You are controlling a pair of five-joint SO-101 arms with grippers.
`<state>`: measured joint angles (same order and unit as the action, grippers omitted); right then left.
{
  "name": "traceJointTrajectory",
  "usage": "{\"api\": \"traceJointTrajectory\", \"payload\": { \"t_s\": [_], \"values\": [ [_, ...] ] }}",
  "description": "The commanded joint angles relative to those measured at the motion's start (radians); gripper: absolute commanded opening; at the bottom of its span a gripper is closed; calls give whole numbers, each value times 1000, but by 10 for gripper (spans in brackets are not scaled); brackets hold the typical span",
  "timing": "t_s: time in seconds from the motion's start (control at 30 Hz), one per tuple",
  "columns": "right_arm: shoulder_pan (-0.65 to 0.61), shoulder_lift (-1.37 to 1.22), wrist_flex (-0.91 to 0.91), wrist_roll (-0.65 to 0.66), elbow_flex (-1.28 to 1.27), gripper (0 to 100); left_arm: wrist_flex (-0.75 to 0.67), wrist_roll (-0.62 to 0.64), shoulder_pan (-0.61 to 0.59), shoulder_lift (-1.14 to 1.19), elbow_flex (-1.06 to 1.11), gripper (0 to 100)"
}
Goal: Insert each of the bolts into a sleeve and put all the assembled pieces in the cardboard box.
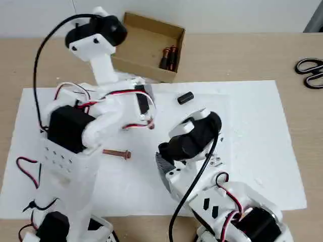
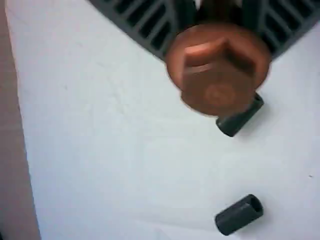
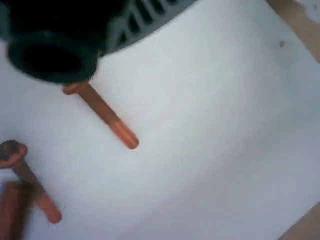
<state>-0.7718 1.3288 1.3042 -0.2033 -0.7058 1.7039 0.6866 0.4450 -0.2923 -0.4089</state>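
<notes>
The left gripper [image 2: 215, 10] is clamped on a copper bolt [image 2: 218, 70] whose shank points down at the paper. Just right and nearer, the right gripper [image 3: 85, 25] pinches a black sleeve [image 3: 47, 56], its bore end showing. The cardboard box [image 1: 136, 64] sits far behind.

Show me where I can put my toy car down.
The right side of the white paper sheet is bare, between the short black plastic sleeve, the arms and the paper's edge. So is the wooden table between the brown cardboard box and the black scissors. The middle is crowded: both arms and a loose copper bolt.
</notes>
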Motion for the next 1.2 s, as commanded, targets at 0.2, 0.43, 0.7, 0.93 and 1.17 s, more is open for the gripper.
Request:
{"api": "traceJointTrajectory", "payload": {
  "t_s": [0.2,0.43,0.7,0.93,1.17],
  "values": [
    [-2,2,-91,28,-46,4,-71,-8,71,-46,-10,6],
    [70,12,-193,72,-101,4,-29,-8,29,-178,-31,6],
    [74,13,-219,69,-104,4,17,-9,-14,-336,119,6],
    [74,76,-305,71,-189,4,-58,-9,-17,-540,364,6],
    [74,254,-332,87,-339,4,-224,-12,-18,-729,647,6]
  ]
}}
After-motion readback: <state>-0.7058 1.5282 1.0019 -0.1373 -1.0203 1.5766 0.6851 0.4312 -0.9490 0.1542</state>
